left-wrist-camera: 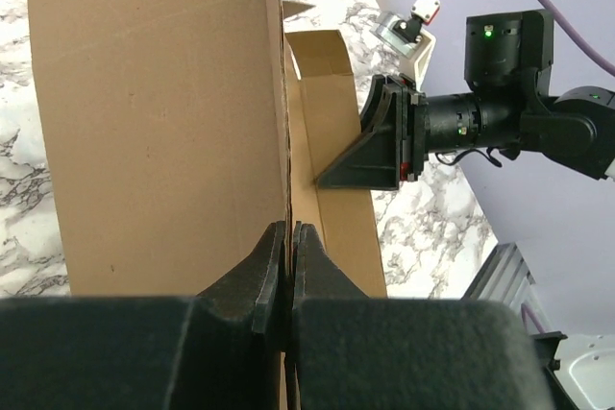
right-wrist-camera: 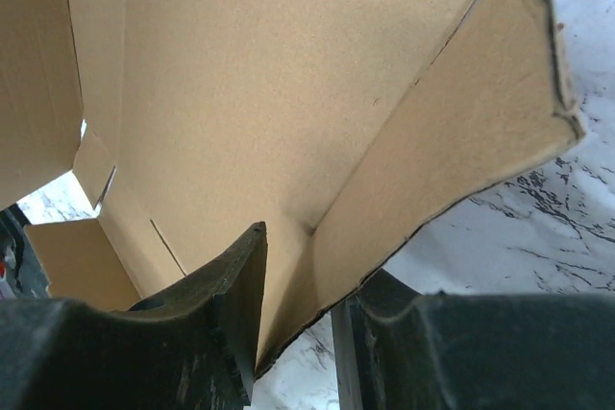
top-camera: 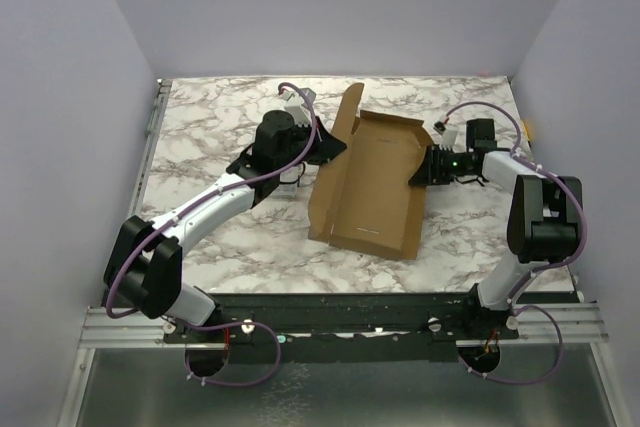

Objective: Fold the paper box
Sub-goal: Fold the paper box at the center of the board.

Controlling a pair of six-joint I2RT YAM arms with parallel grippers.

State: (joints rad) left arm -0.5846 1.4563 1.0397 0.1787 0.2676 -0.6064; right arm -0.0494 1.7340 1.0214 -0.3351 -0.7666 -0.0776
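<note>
One plain brown die-cut cardboard box (top-camera: 370, 182), lying open at the middle of the white marbled desk (top-camera: 200, 137). Pressed together on the raised left wall: left end effector (left-wrist-camera: 290, 237), probably to hold it upright. Spread astride the right wall's edge: right end effector (right-wrist-camera: 303, 266), probably for working that crease. Finger contact with card there hard to judge; far flaps cut off in both wrist views.

In the right wrist view the paper box (right-wrist-camera: 269, 93) runs off the top and left edges, and its flap covers part of the right hand (right-wrist-camera: 298, 319). From above, the fingertips of the left hand (top-camera: 325, 147) are too small to tell.
</note>
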